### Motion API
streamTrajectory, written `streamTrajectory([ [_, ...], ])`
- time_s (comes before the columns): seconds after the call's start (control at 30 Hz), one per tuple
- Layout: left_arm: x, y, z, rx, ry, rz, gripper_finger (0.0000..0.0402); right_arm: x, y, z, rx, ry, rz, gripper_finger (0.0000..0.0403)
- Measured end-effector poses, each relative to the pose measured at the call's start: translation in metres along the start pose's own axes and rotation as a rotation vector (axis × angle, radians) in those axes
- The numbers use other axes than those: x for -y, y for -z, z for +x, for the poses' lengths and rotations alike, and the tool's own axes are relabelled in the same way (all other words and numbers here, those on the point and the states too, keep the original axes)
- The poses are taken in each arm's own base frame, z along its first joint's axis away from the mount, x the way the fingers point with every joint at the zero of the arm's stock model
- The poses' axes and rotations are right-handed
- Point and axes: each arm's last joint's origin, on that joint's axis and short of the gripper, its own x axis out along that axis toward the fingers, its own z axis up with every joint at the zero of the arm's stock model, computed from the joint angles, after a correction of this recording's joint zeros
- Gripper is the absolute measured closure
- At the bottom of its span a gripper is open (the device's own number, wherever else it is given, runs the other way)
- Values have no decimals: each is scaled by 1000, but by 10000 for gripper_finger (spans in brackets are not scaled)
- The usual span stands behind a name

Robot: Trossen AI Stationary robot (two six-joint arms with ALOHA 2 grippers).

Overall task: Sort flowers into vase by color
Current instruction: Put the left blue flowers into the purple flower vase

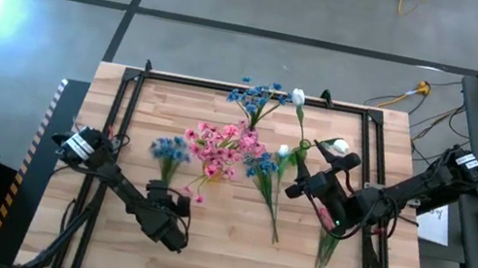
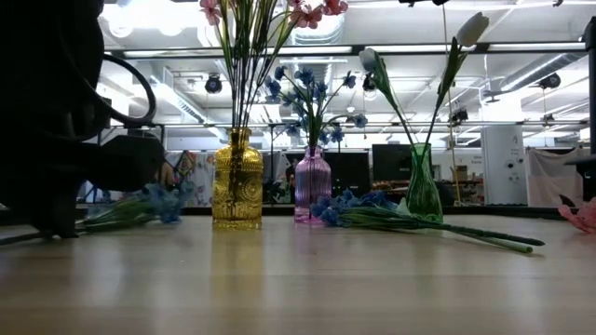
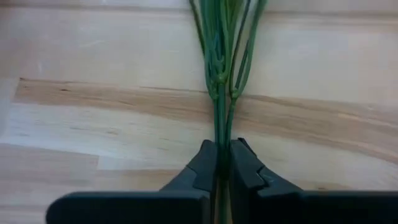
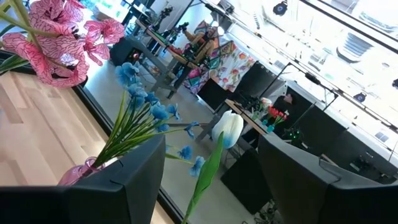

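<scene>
A blue flower spray (image 1: 169, 149) lies on the table at the left, blossoms toward the far edge, and my left gripper (image 1: 164, 190) is shut on its green stems (image 3: 221, 93). Three vases stand mid-table: a yellow one (image 2: 235, 181) with pink flowers (image 1: 222, 146), a purple one (image 2: 312, 186) with blue flowers (image 1: 260, 96), and a green one (image 2: 424, 186) with white tulips (image 2: 470, 28). My right gripper (image 1: 304, 170) hangs high beside the tulips, open. In its wrist view a white bud (image 4: 227, 127) shows between the fingers; I cannot tell whether they touch it. My left gripper pinches the spray's two green stems (image 3: 221, 134) between its two fingers, below where they branch, toward their cut end. The fingers slant down from the table's near side and point along the stems. The spray lies flat on the wood.
A second blue spray (image 1: 264, 170) lies on the table between the vases and the right arm, its stem pointing to the near edge. A pink spray (image 1: 332, 221) lies under the right arm. Black frame rails (image 1: 256, 91) run along the table's edges.
</scene>
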Motion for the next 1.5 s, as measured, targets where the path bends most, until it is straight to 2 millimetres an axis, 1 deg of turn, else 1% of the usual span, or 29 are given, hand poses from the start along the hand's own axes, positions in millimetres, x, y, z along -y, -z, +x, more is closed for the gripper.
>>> streamTrajectory([
  [0.17, -5, -1, -9, -50, -4, 7, 401, 0, 0, 0, 0, 0, 0, 160],
  [0.33, -19, -5, -30, -65, 40, 44, 401, -1, 1, 0, -1, 0, -5, 161],
  [0.53, -50, -11, -75, -80, 124, 135, 401, -4, 7, -4, 2, -11, 7, 159],
  [0.7, -73, -11, -110, -96, 198, 252, 401, -15, 23, -12, 11, -46, 103, 160],
  [0.83, -86, -3, -137, -151, 296, 387, 401, -21, 26, -25, 27, -94, 187, 163],
  [1.0, -97, 8, -174, -249, 441, 448, 402, -22, 24, -50, 70, -194, 335, 163],
  [1.07, -99, 14, -186, -197, 558, 471, 402, -24, 26, -65, 93, -256, 365, 164],
  [1.1, -99, 18, -193, -154, 654, 501, 402, -26, 28, -72, 109, -300, 376, 165],
  [1.17, -95, 28, -206, -47, 853, 584, 402, -32, 35, -86, 154, -438, 412, 165],
  [1.23, -90, 33, -216, 59, 986, 666, 401, -38, 40, -95, 182, -597, 450, 165],
  [1.37, -80, 36, -228, 211, 1128, 706, 401, -49, 51, -104, 176, -876, 447, 165],
  [1.43, -78, 37, -231, 329, 1159, 728, 401, -53, 58, -106, 149, -950, 463, 165],
  [1.5, -76, 37, -232, 452, 1169, 749, 401, -58, 66, -106, 119, -969, 477, 165],
])
